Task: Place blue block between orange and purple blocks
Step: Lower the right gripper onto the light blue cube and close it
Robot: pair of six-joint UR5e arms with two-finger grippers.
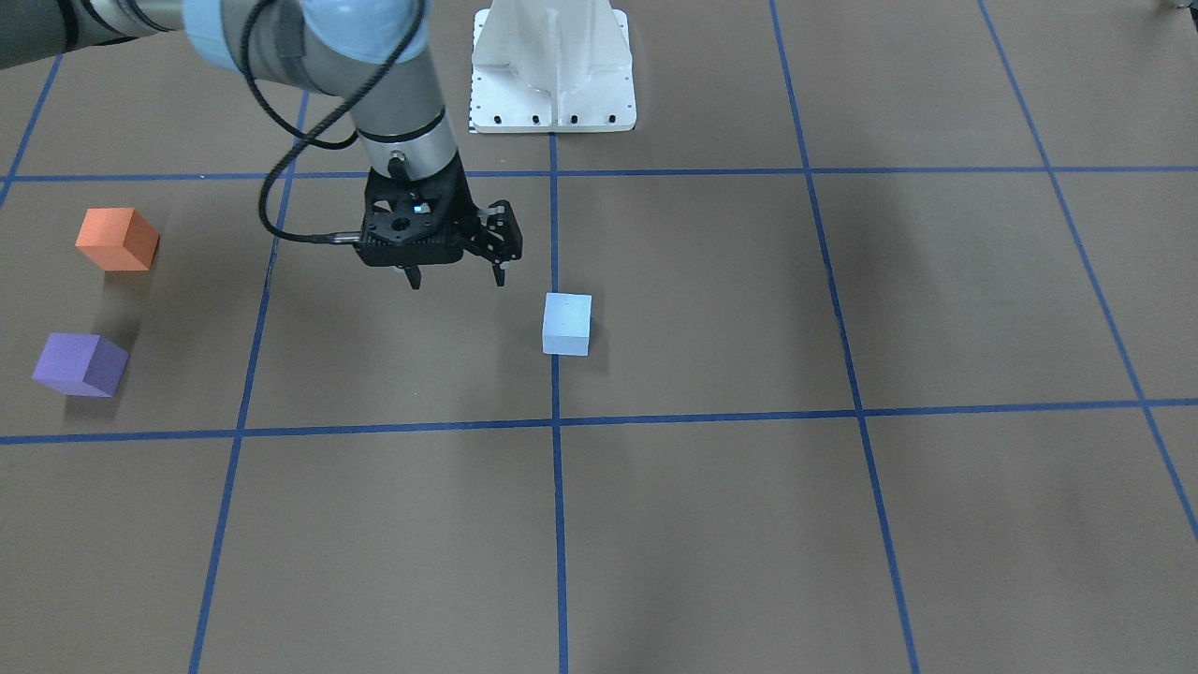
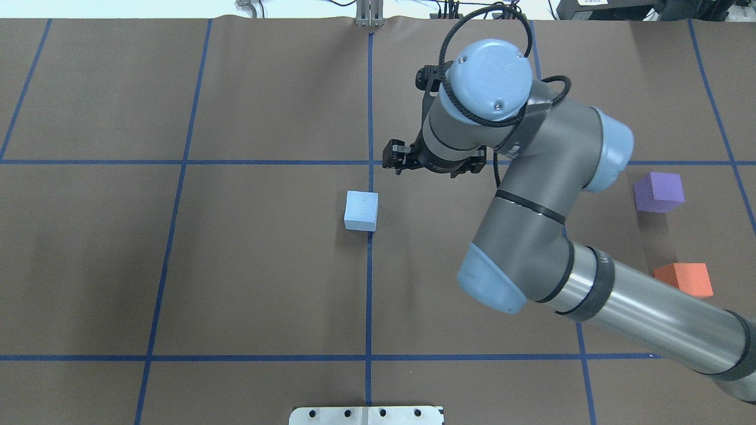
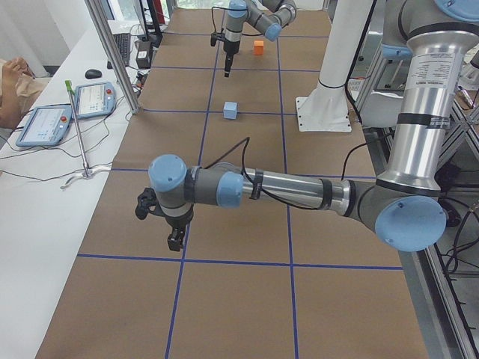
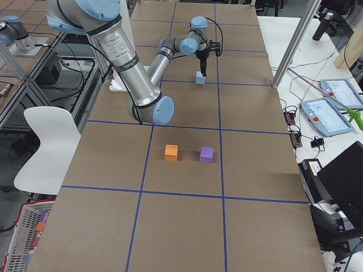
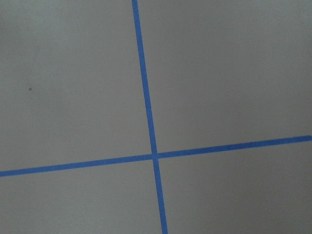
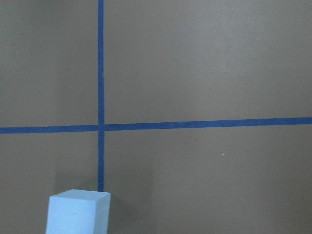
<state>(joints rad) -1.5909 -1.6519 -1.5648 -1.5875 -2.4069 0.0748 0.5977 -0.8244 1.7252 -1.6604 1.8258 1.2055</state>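
Since no grasp is made yet, the right gripper (image 1: 459, 279) hovers with jaws spread and empty near the blue block (image 1: 566, 323), likely lining up. The orange block (image 1: 117, 239) and purple block (image 1: 80, 364) sit well apart from it, their gap unfilled.

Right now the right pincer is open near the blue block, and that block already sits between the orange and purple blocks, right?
No. The right pincer is open near the blue block, but that block sits alone, far from the orange block and purple block, with nothing between them. The exterior front-facing view shows it.
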